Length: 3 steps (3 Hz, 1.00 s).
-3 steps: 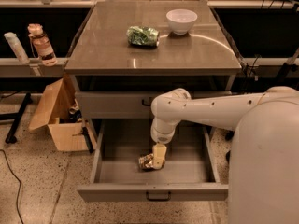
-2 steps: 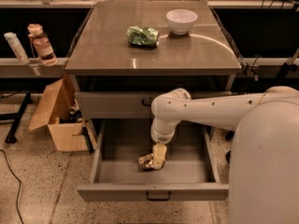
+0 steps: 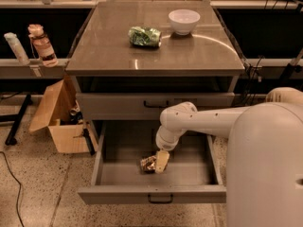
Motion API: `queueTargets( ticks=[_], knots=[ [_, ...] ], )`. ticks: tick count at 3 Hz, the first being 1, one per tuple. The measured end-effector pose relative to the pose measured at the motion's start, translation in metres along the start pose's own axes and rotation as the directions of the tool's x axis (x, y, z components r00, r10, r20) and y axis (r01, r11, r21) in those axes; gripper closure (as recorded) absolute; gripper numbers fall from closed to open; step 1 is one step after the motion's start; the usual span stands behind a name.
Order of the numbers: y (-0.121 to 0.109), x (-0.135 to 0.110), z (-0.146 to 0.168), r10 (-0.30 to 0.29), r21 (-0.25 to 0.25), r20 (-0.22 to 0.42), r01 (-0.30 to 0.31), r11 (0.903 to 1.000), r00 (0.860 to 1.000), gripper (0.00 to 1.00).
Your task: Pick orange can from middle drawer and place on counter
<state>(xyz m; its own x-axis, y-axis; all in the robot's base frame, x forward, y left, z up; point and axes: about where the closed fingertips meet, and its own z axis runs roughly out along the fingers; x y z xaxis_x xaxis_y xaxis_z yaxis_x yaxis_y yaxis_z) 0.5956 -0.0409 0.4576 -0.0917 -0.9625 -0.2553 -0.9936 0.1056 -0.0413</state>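
- Grasp step: the gripper [image 3: 158, 163] is low in the open middle drawer [image 3: 191, 173], against the orange can [image 3: 147, 164]; whether it has a hold, I cannot tell.
- Next: a firm hold, then a lift up to the bench [image 3: 106, 51].

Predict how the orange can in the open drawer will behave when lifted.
The orange can looks uneven-skinned, so likely light and easily crumpled. Its shine may let it slip from the claw, down beside it in the drawer.

no legible text, labels or numbers
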Motion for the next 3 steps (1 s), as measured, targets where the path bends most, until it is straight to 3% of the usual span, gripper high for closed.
queueTargets(
  ticks=[1, 3],
  knots=[
    [-0.008, 0.009, 0.031, 0.018, -0.036, 0.071, -0.015, 0.9992, 0.997, 0.00],
    [-0.016, 0.018, 0.078, 0.051, -0.115, 0.138, -0.035, 0.9927, 0.989, 0.00]
  ],
)
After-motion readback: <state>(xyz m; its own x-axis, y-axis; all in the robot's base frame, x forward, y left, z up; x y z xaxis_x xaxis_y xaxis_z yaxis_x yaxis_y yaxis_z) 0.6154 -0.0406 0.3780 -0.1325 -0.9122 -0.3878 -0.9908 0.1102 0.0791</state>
